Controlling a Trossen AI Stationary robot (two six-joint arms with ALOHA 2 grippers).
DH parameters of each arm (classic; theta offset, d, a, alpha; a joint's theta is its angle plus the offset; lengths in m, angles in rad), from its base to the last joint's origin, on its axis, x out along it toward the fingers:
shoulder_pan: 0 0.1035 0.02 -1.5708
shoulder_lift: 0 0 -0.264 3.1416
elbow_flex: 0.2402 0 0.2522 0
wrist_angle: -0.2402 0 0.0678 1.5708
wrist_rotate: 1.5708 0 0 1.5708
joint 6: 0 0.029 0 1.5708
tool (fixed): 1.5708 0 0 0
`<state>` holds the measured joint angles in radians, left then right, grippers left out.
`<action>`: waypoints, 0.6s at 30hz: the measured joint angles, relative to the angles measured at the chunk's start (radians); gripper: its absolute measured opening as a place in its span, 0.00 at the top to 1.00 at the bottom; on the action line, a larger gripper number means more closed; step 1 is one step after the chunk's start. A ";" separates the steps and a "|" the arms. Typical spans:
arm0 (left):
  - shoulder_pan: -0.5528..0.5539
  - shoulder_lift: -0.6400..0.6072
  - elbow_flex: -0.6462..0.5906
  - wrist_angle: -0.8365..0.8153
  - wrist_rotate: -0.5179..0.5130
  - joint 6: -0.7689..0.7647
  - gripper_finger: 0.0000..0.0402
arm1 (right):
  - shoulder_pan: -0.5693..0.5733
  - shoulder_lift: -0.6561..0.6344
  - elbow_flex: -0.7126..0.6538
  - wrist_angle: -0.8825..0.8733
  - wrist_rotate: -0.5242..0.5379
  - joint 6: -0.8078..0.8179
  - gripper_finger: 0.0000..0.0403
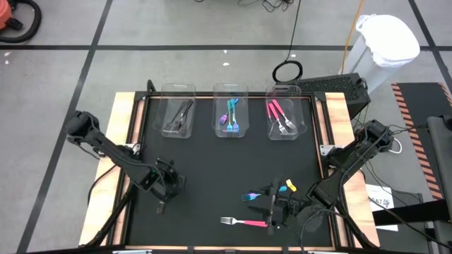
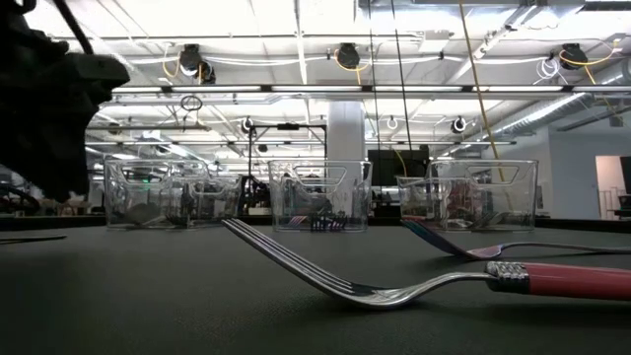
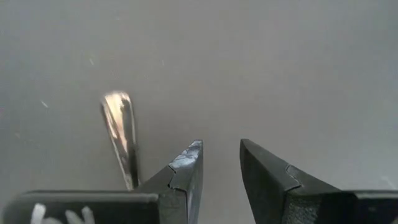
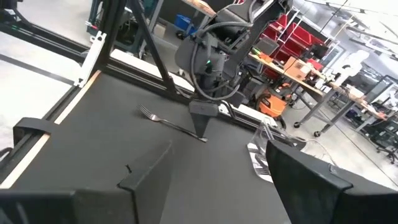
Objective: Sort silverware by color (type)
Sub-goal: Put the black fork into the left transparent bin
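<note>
The left end effector [image 1: 164,190], fingers narrowly parted and empty, hovers at a dark grey fork [image 1: 162,207] — likely lining up. The right end effector [image 1: 277,206], wide open, stands between pink-handled fork [image 1: 244,222] and blue-handled fork [image 1: 252,196] on the black bench [image 1: 212,169].

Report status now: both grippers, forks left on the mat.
Left gripper low over a dark fork, jaws apart, holding nothing. Right gripper open beside the pink fork. Blue fork loose nearby. Three bins partly filled; nothing blocking.
</note>
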<state>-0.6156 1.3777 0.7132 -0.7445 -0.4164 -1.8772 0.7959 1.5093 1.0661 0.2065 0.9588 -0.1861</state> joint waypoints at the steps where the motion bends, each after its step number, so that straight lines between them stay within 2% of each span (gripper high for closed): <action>1: -0.003 0.017 0.000 0.015 0.011 -0.006 0.73 | 0.000 0.000 0.000 -0.002 0.000 0.008 0.38; 5: -0.016 0.076 0.000 0.033 0.100 -0.041 0.73 | 0.000 0.000 0.000 -0.009 -0.016 0.030 0.38; 8: -0.025 0.098 0.000 -0.023 0.152 -0.109 0.73 | -0.001 0.000 0.000 -0.011 -0.050 0.044 0.38; 12: -0.050 0.108 0.011 -0.053 0.144 -0.175 0.73 | -0.002 0.000 0.000 -0.015 -0.075 0.064 0.38; 18: -0.087 0.108 0.091 -0.098 0.049 -0.184 0.73 | -0.002 0.000 0.000 -0.042 -0.076 0.087 0.38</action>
<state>-0.7023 1.4857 0.8045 -0.8421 -0.3674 -2.0607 0.7937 1.5093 1.0660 0.1644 0.8833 -0.0986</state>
